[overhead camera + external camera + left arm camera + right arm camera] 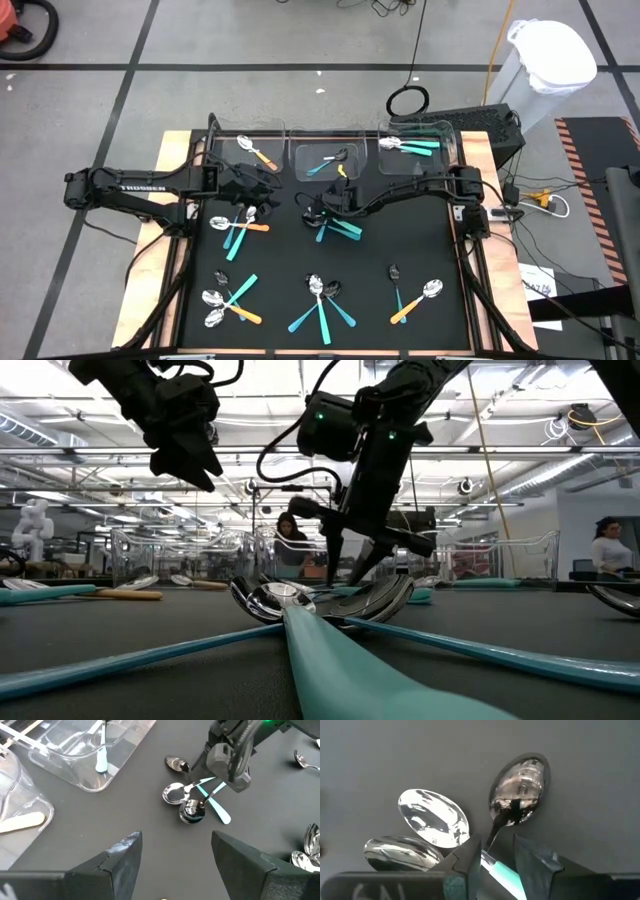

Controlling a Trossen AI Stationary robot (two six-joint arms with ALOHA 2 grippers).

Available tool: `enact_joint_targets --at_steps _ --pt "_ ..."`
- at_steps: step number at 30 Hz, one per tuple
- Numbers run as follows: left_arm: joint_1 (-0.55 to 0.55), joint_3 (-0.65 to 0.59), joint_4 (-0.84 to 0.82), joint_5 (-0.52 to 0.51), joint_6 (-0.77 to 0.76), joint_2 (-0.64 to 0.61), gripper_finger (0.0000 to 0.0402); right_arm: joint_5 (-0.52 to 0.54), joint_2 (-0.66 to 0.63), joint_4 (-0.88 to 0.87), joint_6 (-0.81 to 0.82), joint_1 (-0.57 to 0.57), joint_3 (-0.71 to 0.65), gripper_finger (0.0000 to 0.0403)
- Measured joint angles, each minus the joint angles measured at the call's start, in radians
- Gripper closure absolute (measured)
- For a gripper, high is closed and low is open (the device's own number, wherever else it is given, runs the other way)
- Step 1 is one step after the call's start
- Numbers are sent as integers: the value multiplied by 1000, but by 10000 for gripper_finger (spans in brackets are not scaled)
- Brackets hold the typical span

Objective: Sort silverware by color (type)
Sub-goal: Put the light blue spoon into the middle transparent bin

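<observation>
On the black mat point(400, 240), my right gripper point(318, 212) point(497, 855) reaches down into a small pile of spoons near the middle. It is open around a dark-bowled spoon point(520, 790) with a teal handle. Two shiny silver bowls point(435, 817) point(402, 852) lie on the mat beside it, and their teal handles point(220, 812) cross under the gripper. To the left, my left gripper point(268, 190) point(175, 865) hangs open above the mat and holds nothing. Other spoon piles point(240, 228) point(228, 300) point(322, 300) point(415, 295) lie flat on the mat. My right gripper does not yet pinch the dark-bowled spoon between its two fingers. They stand apart where the thin metal neck meets the teal handle point(496, 866). The fingers come steeply from above and lie across the handle. The bowl point(177, 764) sticks out beyond the fingertips, low over the mat; whether it rests there I cannot tell.
Three clear bins stand along the far edge. The left one point(250, 150) holds an orange-handled spoon and the middle one point(335, 160) a teal one. The right one point(415, 148) holds teal-handled spoons. People show in the room beyond the table.
</observation>
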Motion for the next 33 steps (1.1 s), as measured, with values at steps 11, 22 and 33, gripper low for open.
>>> enact_joint_targets --at_steps 11,22,33 --pt "0 0 1 -24 52 0 162 53 46 12 -30 -21 4 294" --pt "2 0 0 -56 66 0 162 56 42 3 -111 -13 4 386" --pt "3 0 4 -126 111 -1 162 85 -97 -5 -450 2 -2 399"
